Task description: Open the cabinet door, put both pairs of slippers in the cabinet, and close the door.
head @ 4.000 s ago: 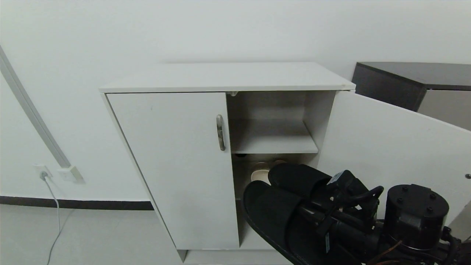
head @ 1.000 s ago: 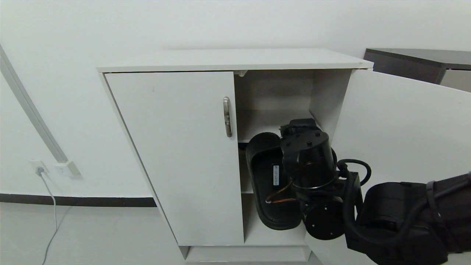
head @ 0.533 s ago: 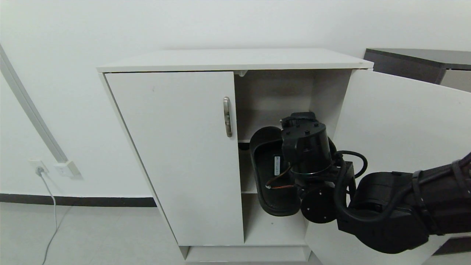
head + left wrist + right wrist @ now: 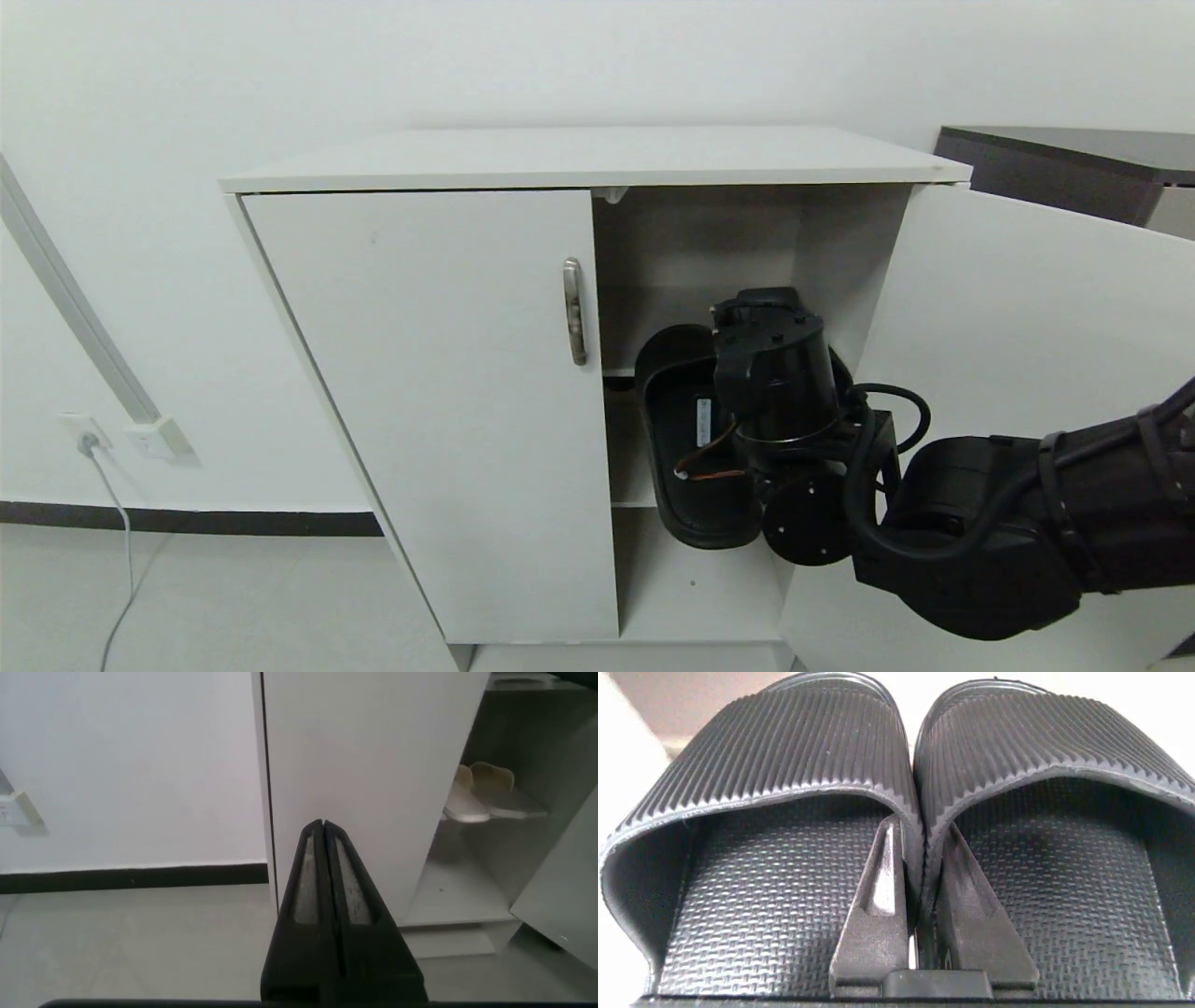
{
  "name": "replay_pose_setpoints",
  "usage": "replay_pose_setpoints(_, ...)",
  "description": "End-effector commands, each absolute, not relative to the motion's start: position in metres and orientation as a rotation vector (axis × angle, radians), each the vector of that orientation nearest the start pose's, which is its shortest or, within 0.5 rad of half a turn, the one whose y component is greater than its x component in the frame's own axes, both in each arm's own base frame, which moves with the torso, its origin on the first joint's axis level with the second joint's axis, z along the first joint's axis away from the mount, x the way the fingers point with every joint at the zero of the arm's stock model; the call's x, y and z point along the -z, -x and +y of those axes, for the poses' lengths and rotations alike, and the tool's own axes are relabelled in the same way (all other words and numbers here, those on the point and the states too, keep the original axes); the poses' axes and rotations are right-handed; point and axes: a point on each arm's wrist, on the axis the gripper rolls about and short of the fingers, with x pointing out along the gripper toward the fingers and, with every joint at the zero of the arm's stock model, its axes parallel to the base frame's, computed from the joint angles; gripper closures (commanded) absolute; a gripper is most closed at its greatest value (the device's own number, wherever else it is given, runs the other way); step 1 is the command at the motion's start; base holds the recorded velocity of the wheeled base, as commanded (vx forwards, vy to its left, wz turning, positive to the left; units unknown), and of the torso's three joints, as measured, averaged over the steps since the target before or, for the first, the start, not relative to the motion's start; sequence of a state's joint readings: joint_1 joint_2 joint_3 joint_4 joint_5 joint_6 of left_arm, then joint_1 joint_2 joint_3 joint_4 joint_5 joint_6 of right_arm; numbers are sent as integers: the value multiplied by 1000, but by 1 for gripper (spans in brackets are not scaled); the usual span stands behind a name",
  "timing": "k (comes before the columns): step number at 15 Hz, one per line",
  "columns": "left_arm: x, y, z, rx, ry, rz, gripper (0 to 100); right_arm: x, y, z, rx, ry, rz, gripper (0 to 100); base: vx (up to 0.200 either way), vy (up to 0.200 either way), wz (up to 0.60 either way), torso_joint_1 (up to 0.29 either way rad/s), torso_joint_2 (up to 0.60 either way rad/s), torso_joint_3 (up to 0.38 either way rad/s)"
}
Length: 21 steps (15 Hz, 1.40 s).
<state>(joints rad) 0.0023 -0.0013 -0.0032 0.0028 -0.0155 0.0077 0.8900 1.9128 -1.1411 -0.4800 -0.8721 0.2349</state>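
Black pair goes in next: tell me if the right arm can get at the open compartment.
Likely yes: the right door stands wide open, and the right gripper, shut on the black slippers, is at the cabinet opening.

I can't read any text or numbers from here. A small white label sits on the black slipper, on its sole, but the print is too small for me to make out.

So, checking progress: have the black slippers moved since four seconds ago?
Yes. The black slippers, held by the right pincer, rose and went into the cabinet opening, now mostly lower than the closed door's handle.
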Motion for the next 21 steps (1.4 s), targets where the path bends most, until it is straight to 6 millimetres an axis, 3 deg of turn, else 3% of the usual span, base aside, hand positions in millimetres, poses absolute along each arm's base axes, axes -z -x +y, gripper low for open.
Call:
replay_pose_setpoints(1,-76,23,0,12,-8,0,100,-189,-245,276,2,-12,184,100,200,0,0,-2,-2,-2)
replay_pose_setpoints(6,-76,23,0,12,-8,0,100,-192,-253,273,-12,-22,186,100,120,0,0,1,1,1)
replay_pose_setpoints(10,-76,23,0,12,-8,0,100,-202,-276,270,-11,-30,210,100,0,0,0,0,0,0)
replay_pose_setpoints(15,-76,23,0,12,-8,0,100,-193,-312,275,-2,-46,217,100,0,0,0,0,0,0)
replay_pose_setpoints(21,-76,23,0,12,-6,0,100,-196,-327,270,-11,-49,234,100,0,0,0,0,0,0)
